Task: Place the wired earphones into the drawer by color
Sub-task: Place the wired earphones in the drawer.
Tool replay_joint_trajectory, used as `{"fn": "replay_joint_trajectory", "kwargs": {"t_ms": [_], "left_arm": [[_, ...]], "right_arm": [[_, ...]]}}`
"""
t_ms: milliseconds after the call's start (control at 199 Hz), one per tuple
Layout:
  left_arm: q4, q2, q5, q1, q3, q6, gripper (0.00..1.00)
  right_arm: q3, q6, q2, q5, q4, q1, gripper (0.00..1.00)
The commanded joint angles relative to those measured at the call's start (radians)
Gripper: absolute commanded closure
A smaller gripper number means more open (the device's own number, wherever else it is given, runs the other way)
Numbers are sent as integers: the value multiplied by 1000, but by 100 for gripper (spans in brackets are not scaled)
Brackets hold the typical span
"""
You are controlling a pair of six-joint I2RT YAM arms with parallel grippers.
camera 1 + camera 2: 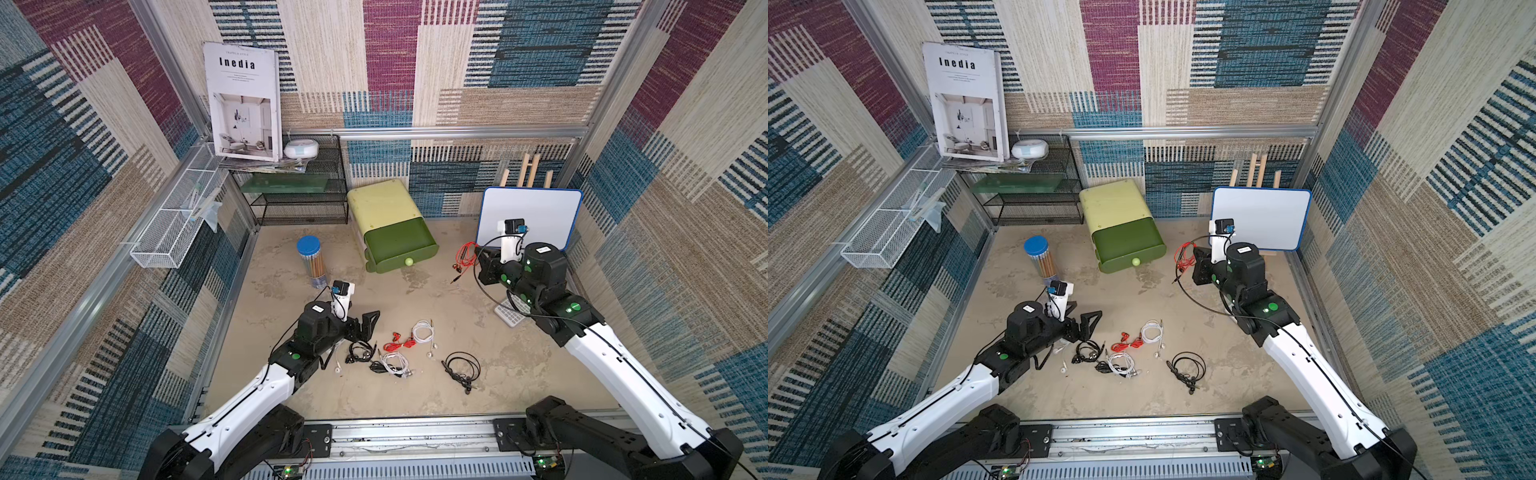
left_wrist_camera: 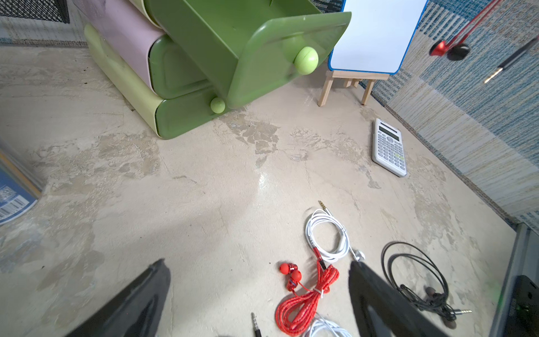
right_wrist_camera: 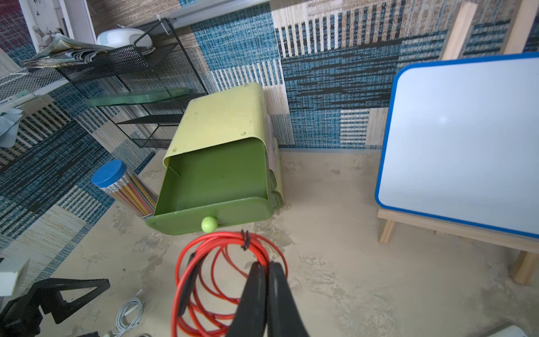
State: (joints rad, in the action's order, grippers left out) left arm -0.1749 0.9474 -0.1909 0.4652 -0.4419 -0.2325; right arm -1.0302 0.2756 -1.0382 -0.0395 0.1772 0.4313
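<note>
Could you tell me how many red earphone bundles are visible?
2: held red bundle in the right gripper near the drawer; loose red bundle on the table. Left arm may hide more.

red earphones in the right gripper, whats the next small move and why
Probably carry the red earphones, pinched in the shut right gripper, across over the open green drawer: they hang beside it, not above it, and it looks empty.

Only thing I can actually read is "Inedia", big black letters on the cover of the magazine (image 1: 243,102) (image 1: 963,102) propped on the black mesh shelf (image 1: 328,158); its smaller print, the calculator (image 2: 389,147) keys and the barcode label (image 2: 11,201) are too blurry.
</note>
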Motion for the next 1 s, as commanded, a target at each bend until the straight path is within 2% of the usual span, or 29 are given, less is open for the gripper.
{"fn": "replay_joint_trajectory", "kwargs": {"t_ms": [0, 346, 998], "left_arm": [[-18, 3, -24, 4, -14, 12, 1], [-18, 3, -24, 12, -16, 16, 1], [-10, -26, -15, 18, -15, 16, 1]], "right_arm": [[-28, -14, -28, 15, -68, 6, 98], [-152, -13, -188, 27, -168, 52, 98], [-455, -12, -615, 36, -208, 116, 98]]}}
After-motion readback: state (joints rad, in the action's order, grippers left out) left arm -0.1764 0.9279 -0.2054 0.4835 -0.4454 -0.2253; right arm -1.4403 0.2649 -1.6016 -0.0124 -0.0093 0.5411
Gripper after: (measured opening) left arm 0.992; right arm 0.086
